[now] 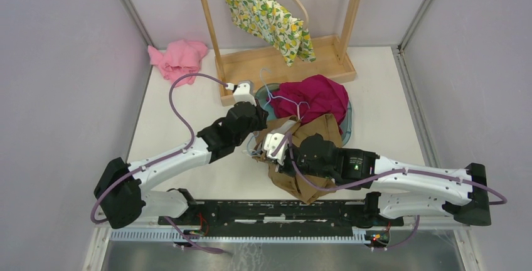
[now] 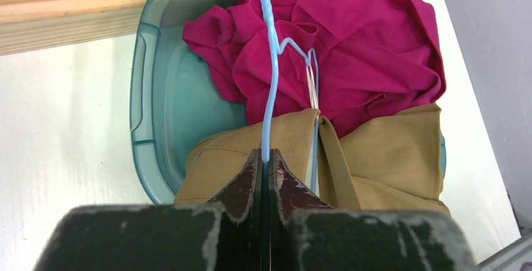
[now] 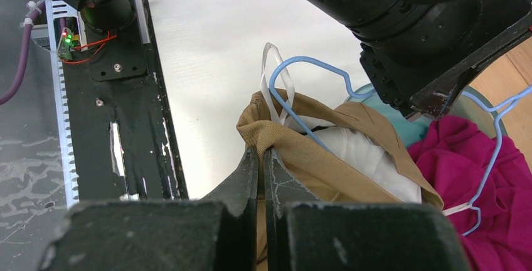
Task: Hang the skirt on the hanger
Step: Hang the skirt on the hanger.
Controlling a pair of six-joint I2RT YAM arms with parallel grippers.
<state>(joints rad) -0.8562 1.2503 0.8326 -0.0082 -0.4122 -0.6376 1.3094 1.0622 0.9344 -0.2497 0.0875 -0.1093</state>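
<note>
While atop tub (image 2: 143, 83), skirt (image 3: 326, 158) in right tool (image 3: 262, 153)

White-shelled left arm (image 1: 169, 160) and right arm (image 1: 426, 180), with matte black joint housings. Purple cable (image 1: 177, 105) looping back from behind each set of fingers. Small green light (image 1: 356, 166) on the black housing behind the right gripper (image 3: 260, 152). Dark wedge-shaped fingers (image 2: 243, 186) of the left gripper (image 2: 266, 155), chipped grey along the edges. Black mounting rail (image 3: 119, 133) with screws and red wires (image 3: 94, 44).

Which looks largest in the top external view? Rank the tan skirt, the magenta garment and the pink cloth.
1-2. Crumpled magenta fabric garment and tan fabric skirt: about alike. The skirt is partly covered, so I can only rank them roughly.
3. Crumpled pink cloth: clearly smallest.
</note>
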